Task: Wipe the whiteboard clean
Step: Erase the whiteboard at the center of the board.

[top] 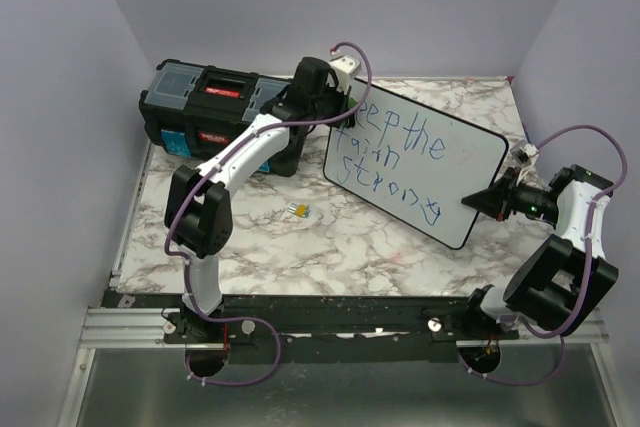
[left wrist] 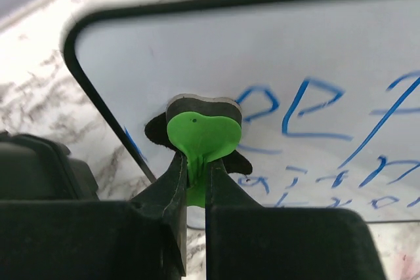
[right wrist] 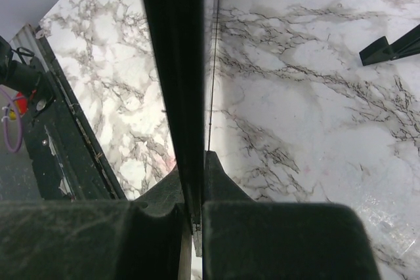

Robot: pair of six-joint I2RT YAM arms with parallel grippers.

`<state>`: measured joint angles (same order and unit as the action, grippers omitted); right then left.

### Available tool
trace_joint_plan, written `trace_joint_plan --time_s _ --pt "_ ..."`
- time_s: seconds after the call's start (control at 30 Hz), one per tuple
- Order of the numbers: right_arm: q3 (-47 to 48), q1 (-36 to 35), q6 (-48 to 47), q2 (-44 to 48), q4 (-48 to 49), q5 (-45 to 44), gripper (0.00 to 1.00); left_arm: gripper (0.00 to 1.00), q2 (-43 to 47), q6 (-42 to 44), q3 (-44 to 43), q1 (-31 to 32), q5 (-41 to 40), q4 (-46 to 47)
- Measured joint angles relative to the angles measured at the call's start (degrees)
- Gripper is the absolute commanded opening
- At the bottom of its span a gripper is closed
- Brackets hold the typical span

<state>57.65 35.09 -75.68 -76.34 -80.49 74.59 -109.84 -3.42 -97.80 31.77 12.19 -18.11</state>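
The whiteboard (top: 425,182) stands tilted on the marble table, held up at its right edge, with blue lettering across it. My left gripper (top: 335,112) is at the board's upper left corner. In the left wrist view it (left wrist: 195,172) is shut on the stem of a green eraser (left wrist: 200,132), whose black felt pad presses on the whiteboard (left wrist: 315,44) just left of the first blue letters. My right gripper (top: 492,199) is shut on the board's right edge. In the right wrist view its jaws (right wrist: 195,188) clamp the thin black rim (right wrist: 174,63), seen edge-on.
A black toolbox (top: 210,112) stands at the back left, just behind my left arm. A small yellow and grey object (top: 298,210) lies on the table in front of the board. Purple walls enclose the table. Two black feet (right wrist: 387,47) show in the right wrist view.
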Motion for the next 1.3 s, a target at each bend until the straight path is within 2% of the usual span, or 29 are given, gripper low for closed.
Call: trace_joint_plan --time_s 0.2,0.5,0.83,1.3 --pt "0.0 -0.2 -0.5 0.1 0.0 -0.1 0.01 0.0 0.0 0.2 -5.2 -0.6 0.2 0.2" --pt "0.0 -0.2 0.2 0.3 -0.8 -0.1 0.0 0.0 0.5 -0.6 4.0 -0.7 1.0 1.8" --pt "0.0 -0.2 -0.3 0.2 -0.7 -0.2 0.01 0.0 0.8 -2.0 3.6 -1.2 2.6 0.5" --pt "0.0 -0.2 -0.9 0.0 -0.7 -0.1 0.01 0.0 1.3 1.5 2.9 0.3 1.6 -0.5"
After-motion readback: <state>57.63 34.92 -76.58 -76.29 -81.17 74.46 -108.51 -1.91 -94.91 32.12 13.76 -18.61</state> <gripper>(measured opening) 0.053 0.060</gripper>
